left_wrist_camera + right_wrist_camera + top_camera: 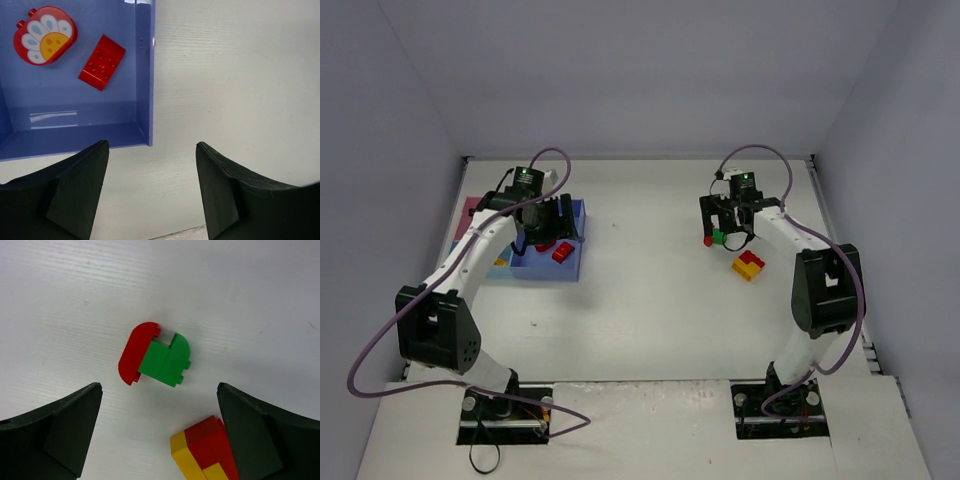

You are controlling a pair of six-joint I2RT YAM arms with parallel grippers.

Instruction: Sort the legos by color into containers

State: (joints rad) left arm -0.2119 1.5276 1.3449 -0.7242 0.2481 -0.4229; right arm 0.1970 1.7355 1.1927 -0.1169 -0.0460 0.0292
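Note:
The blue tray (546, 270) holds a red brick (562, 251). In the left wrist view, the blue tray (75, 110) holds a round red brick with a flower face (46, 35) and a sloped red brick (102, 62). My left gripper (151, 146) is open and empty over bare table just beside the tray's corner; it also shows in the top view (545, 228). My right gripper (159, 386) is open and empty above a red piece (131, 360) joined to a green piece (167, 360). A red-and-yellow stack (205, 455) lies by its right finger.
A pink tray (470, 210) joins the blue one on its left, partly hidden by my left arm. A bit of yellow (501, 262) shows beside the blue tray. The red-and-yellow stack (748, 264) lies near my right arm. Grey walls enclose the table.

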